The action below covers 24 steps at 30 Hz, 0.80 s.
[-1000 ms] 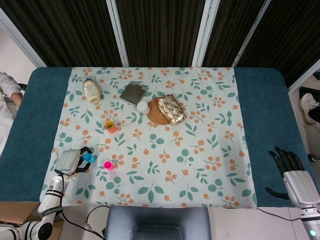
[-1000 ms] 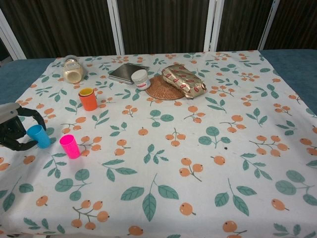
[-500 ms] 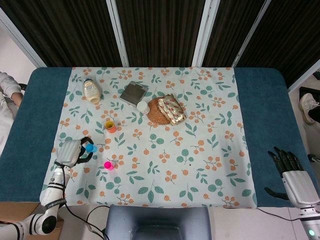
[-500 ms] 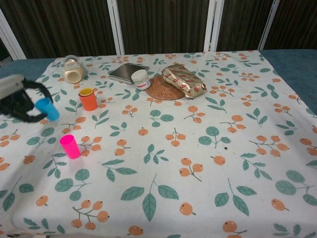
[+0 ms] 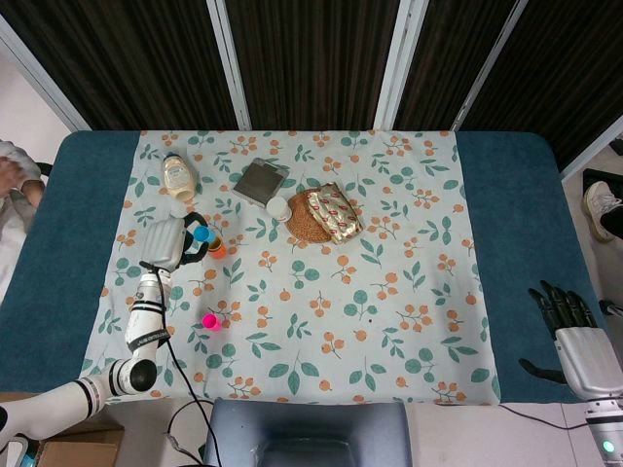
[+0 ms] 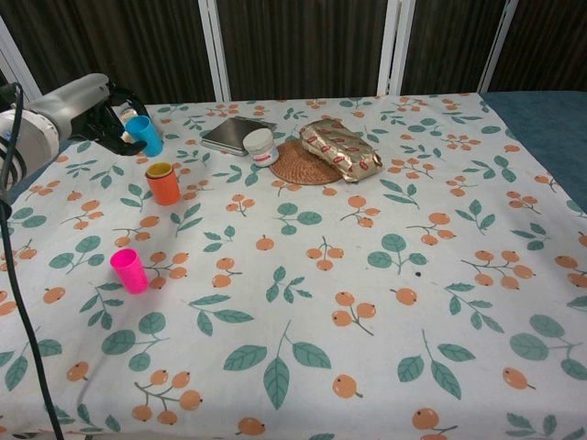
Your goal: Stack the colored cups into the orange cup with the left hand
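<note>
My left hand (image 5: pixel 170 243) (image 6: pixel 96 110) holds a blue cup (image 5: pixel 202 233) (image 6: pixel 144 135) in the air, just above and slightly left of the orange cup (image 6: pixel 164 182) (image 5: pixel 217 248). The orange cup stands upright on the floral cloth with a yellow cup inside it. A pink cup (image 5: pixel 210 321) (image 6: pixel 129 270) stands upright nearer the front edge, apart from both. My right hand (image 5: pixel 569 331) rests at the table's front right edge with its fingers spread, holding nothing; only the head view shows it.
Behind the orange cup lie a jar on its side (image 6: pixel 136 128), a grey flat case (image 6: pixel 237 134), a small white jar (image 6: pixel 260 146), and a gold snack pack (image 6: pixel 341 148) on a woven mat (image 6: pixel 298 168). Blue table (image 5: pixel 521 214) borders the cloth.
My left hand has lifted the blue cup off the cloth and carried it away from the front edge, past the pink cup, to above the orange cup. The right hand has stayed put.
</note>
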Tool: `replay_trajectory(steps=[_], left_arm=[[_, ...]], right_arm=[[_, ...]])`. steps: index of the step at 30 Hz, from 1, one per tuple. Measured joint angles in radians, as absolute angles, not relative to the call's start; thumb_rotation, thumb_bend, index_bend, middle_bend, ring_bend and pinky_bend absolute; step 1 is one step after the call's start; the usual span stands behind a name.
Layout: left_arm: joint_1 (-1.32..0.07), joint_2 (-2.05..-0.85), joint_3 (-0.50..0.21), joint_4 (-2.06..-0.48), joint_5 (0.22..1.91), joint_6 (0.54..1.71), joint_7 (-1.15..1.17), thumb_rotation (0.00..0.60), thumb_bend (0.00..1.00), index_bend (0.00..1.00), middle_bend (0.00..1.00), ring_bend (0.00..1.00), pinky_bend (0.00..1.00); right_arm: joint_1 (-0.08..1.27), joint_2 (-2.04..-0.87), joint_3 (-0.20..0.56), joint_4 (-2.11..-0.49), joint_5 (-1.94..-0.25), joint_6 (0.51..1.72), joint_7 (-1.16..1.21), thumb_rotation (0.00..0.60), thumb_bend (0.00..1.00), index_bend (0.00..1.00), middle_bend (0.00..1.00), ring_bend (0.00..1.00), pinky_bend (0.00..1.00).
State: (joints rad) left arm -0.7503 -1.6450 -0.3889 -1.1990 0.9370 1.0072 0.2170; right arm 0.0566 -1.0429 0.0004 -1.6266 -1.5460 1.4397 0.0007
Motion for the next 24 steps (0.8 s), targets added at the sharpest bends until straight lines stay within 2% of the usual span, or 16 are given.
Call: replay_trajectory(steps=[15,17,20,21,24], left_arm=[[-0.782,-1.718,-0.359,-1.056,0.919,0.955,0.215,0.6,0.37,0.6,1.0,1.0,1.0],[-0.783,-1.721,-0.355,-1.049,0.918,0.945,0.213,0.6,0.37,0.52,1.0,1.0,1.0],[-0.784,-1.724,-0.348,-1.039,0.912,0.923,0.214,0.6,0.37,0.13,1.0,1.0,1.0],[-0.784,-1.725,-0.347,-1.038,0.91,0.916,0.212,0.6,0.36,0.04,1.0,1.0,1.0],[-0.782,-1.725,-0.348,-1.048,0.92,0.926,0.195,0.6,0.35,0.0,1.0,1.0,1.0]], right_arm=[[0.056,-1.045,0.001,-1.627,-1.544,1.439,-0.003,0.6,0.19,0.0,0.0,0.0,0.0],[0.055,-1.045,0.002,-1.627,-1.543,1.442,-0.003,0.6,0.19,0.0,0.0,0.0,0.0],[0.055,-1.045,0.003,-1.627,-1.541,1.441,-0.002,0.6,0.19,0.0,0.0,0.0,0.0],[0.056,-1.045,0.003,-1.627,-1.541,1.44,-0.002,0.6,0.19,0.0,0.0,0.0,0.0],[0.056,-1.044,0.002,-1.627,-1.543,1.44,0.0,0.6,0.19,0.0,0.0,0.0,0.0]])
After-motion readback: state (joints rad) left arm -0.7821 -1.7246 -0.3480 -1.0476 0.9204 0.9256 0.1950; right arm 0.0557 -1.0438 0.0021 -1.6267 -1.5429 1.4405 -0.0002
